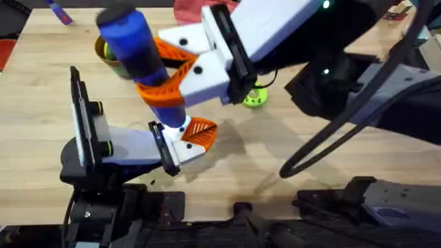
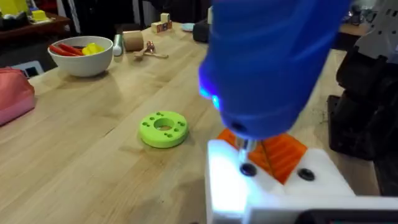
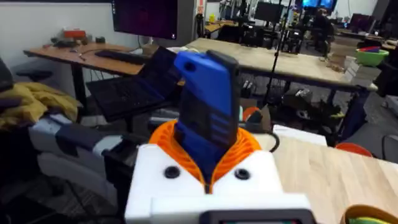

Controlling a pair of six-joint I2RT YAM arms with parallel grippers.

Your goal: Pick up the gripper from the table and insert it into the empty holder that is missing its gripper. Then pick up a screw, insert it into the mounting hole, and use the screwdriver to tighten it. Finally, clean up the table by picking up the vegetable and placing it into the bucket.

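Tightening the screw looks like the step in hand. Nearest the front edge of the light wooden table [image 1: 289, 148], the left arm's white blocky plastic holder [image 1: 180, 148] already carries the small orange ribbed wedge gripper [image 1: 200, 131], so the insertion appears done. In the left wrist view the thin metal bit of the blue pen-shaped electric screwdriver [image 2: 267, 62] stands in a dark mounting hole [image 2: 247, 169] on that white block, just beside the orange wedge; whether the screw is fully seated cannot be told. The left pincer [image 2: 273, 177] itself: I cannot tell how its fingers stand.

Just above, the right pincer [image 1: 169, 83] is clamped round the screwdriver's body, its orange ribbed pads [image 3: 249, 146] pressing either side, the tool tilted with its bit pointing down at the holder directly beneath.

Farther toward the table's back edge, a green plastic ring with holes [image 2: 163, 129] lies apart, and the olive-green bucket with tan rim [image 1: 110, 55] sits near the back left, partly hidden behind the screwdriver. The carrot clean-up is judged still to come; I cannot make out the carrot.
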